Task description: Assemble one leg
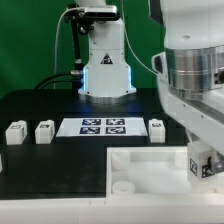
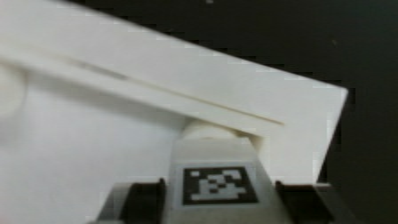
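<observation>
My gripper is shut on a leg, a small white block whose marker tag faces the wrist camera, with a dark finger on each side. The leg's far end meets a corner socket of the large flat white piece; I cannot tell how deep it sits. In the exterior view the gripper holds this leg at the right end of the large white piece. Three more legs stand on the black table: two at the exterior view's left and one at its right.
The marker board lies flat between the loose legs. The robot's base stands behind it against a green backdrop. A raised round socket sits at the large piece's near-left corner. The arm's wrist fills the exterior view's right.
</observation>
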Available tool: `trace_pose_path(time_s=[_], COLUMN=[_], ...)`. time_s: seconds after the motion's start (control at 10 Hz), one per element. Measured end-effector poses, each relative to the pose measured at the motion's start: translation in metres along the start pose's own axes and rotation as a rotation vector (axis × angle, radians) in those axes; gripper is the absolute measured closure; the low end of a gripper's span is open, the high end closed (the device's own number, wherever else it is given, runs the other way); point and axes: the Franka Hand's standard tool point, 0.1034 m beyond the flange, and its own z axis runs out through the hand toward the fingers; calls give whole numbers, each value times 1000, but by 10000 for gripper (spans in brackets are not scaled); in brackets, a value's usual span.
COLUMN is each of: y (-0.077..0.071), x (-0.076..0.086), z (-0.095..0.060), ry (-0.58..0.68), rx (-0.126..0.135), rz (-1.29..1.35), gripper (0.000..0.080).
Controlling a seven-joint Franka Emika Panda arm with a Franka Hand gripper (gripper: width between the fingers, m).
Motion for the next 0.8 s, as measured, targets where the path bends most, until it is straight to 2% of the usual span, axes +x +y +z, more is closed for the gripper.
trace_pose_path(time_s=[0.1, 0.2, 0.5, 0.6, 0.7, 0.8], y=[-1, -1, -1, -1, 0, 9], x=[-5, -8, -8, -8, -7, -3], z=[2, 3, 3, 3, 3, 4], ry=[4, 13, 17, 18, 19, 21], rx=[13, 15, 16, 16, 13, -1], rz=[177, 302, 354, 348, 260, 104], gripper=[507, 506, 505, 315, 315, 180])
